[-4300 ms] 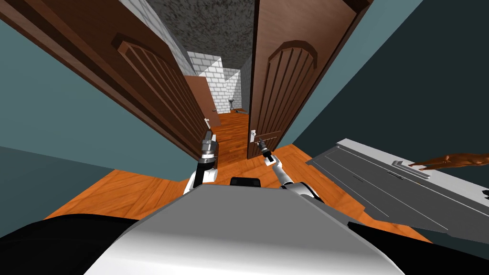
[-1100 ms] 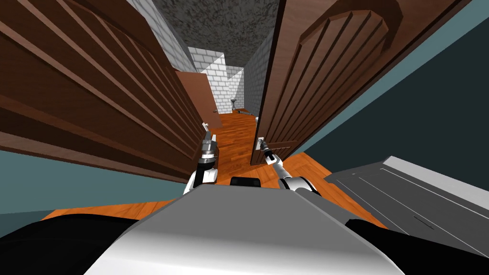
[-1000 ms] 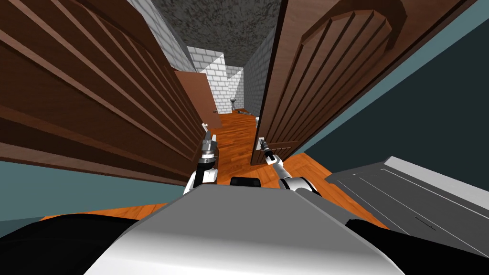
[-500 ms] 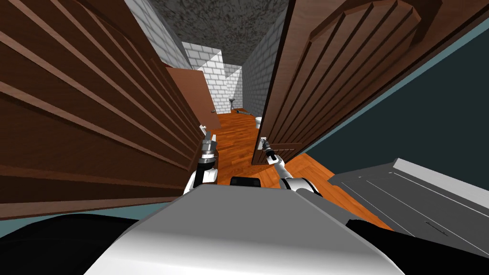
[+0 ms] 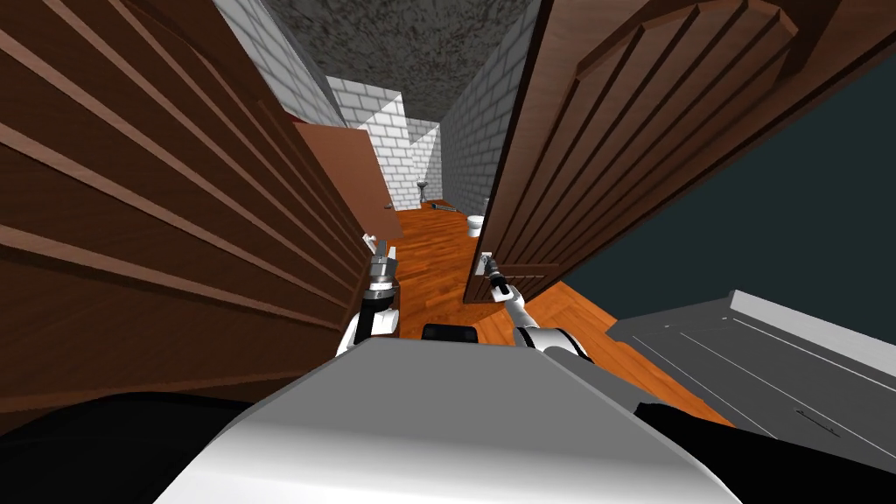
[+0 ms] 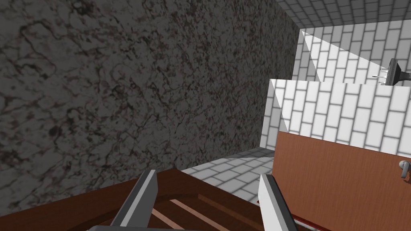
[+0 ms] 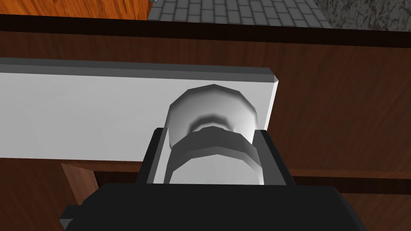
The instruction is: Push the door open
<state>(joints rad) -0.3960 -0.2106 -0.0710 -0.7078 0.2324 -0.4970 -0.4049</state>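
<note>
A dark brown panelled door (image 5: 612,149) stands ajar on my right, its free edge beside an orange floor gap. My right gripper (image 5: 490,264) is at its handle plate (image 5: 479,262). Up close, that gripper (image 7: 211,134) is shut on the rounded grey-white door handle (image 7: 210,110), which sticks out of a white plate (image 7: 80,112) on the brown door (image 7: 341,100). A second brown panelled door (image 5: 157,192) runs along my left. My left gripper (image 5: 378,252) is held up beside it, and in the left wrist view this gripper (image 6: 208,176) is open with nothing between its fingers.
Beyond the gap, an orange wood floor (image 5: 437,254) leads down a passage with white brick walls (image 5: 376,114). A lighter brown door (image 5: 350,175) stands further in on the left. A small white object (image 5: 474,226) sits on the floor. A grey cabinet (image 5: 770,367) lies to my right.
I have moved forward between the doors, which now loom larger. The right door has swung further away, widening the gap. My right gripper has stayed on the handle.
</note>
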